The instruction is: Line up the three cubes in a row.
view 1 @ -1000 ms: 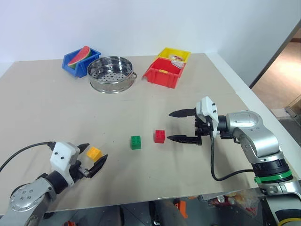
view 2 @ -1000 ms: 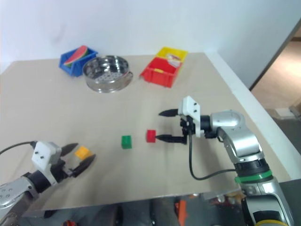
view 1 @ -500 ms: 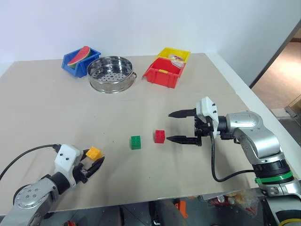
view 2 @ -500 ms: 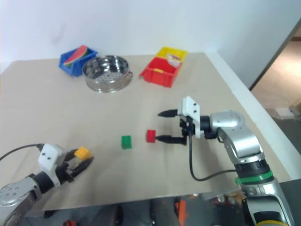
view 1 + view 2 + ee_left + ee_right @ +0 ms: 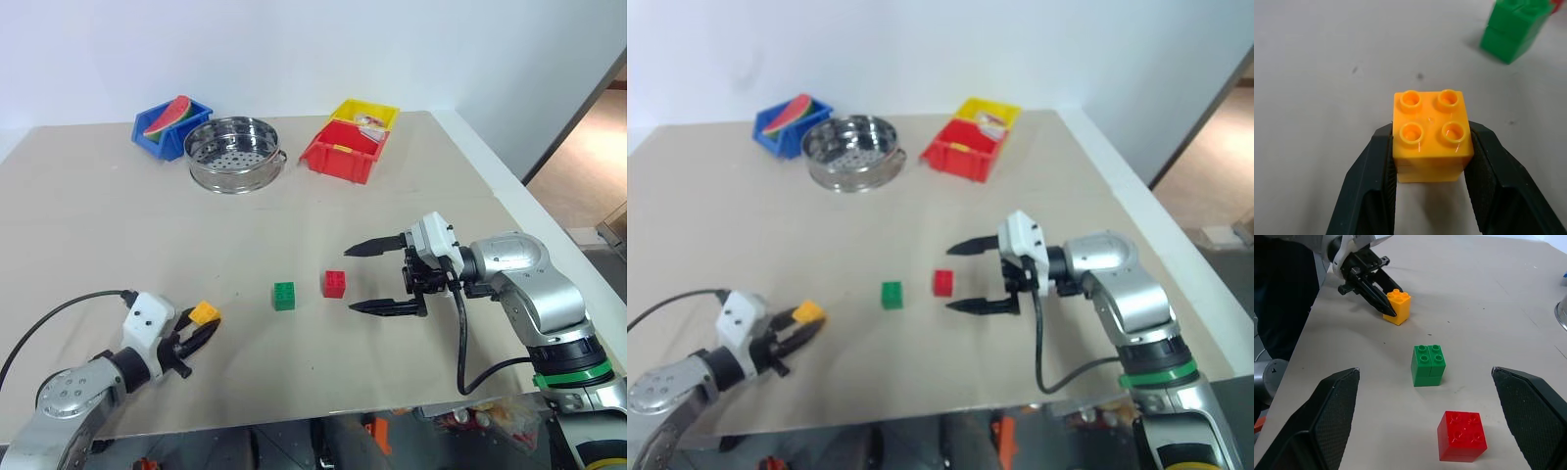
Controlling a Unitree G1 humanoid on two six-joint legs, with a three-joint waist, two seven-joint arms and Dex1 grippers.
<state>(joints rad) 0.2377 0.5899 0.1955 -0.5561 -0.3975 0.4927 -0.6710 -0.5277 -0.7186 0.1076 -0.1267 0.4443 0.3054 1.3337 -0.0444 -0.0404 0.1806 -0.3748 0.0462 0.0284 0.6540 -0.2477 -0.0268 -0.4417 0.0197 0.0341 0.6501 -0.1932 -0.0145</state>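
Yellow cube [image 5: 1431, 134] clamped betw. left gripper [image 5: 1432, 169] fingers; right gripper [image 5: 380, 277] spread wide nr red cube [image 5: 334, 284], green cube [image 5: 284, 296].

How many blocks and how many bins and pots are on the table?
Blocks: 3, yellow block, green block, red block
Bins: 3, blue bin, red bin, yellow bin
Metal pots: 1, steamer pot
Total: 7

Both head eyes look forward and down across the table [image 5: 411, 176] to its far edge. Left wrist camera sits tight on the yellow cube [image 5: 1431, 134]; right wrist camera, farther back, shares it.
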